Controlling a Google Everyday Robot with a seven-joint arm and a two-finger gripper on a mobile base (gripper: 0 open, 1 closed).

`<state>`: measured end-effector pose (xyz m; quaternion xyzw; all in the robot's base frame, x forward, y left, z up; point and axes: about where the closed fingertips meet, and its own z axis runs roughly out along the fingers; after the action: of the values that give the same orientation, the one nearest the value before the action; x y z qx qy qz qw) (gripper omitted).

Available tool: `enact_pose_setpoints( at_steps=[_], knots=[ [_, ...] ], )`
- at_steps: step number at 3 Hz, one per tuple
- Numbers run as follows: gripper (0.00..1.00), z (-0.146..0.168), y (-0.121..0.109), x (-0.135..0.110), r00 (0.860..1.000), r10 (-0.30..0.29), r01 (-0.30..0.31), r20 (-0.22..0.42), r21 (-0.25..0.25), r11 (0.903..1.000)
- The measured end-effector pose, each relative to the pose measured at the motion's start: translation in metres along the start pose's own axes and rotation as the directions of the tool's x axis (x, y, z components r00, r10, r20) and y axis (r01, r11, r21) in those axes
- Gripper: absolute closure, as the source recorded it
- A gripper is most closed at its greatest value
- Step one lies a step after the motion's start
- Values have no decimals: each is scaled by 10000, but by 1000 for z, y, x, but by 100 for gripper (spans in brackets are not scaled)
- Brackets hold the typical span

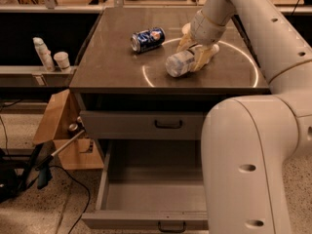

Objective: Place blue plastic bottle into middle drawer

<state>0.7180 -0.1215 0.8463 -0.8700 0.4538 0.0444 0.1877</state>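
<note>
arm reaches forward and down; gripper [195, 50] low, fingers [205, 57] closed on the blue plastic bottle [178, 64].

Gripper [194, 54] at bottle [176, 65] on cabinet top [109, 65], can [147, 39] left

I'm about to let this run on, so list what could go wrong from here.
1. The blue plastic bottle lies on its side with the gripper over one end; lifted off-centre, it may tilt or slip.
2. The blue soda can lies close by and could be knocked rolling.
3. The robot's own arm hides part of the open middle drawer, so lowering looks tight.
</note>
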Motion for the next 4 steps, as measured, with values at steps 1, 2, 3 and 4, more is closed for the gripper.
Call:
enact_pose_setpoints(
  at_steps=[1,2,3,4],
  knots=[
    [100,-2,-2,9,10000,-79,78,27,514,9986],
    [100,-15,14,21,10000,93,-92,-12,795,9968],
    [100,-33,35,31,9994,298,-278,-182,1026,9943],
    [100,-47,54,29,9995,248,-221,-217,1151,9931]
  ],
)
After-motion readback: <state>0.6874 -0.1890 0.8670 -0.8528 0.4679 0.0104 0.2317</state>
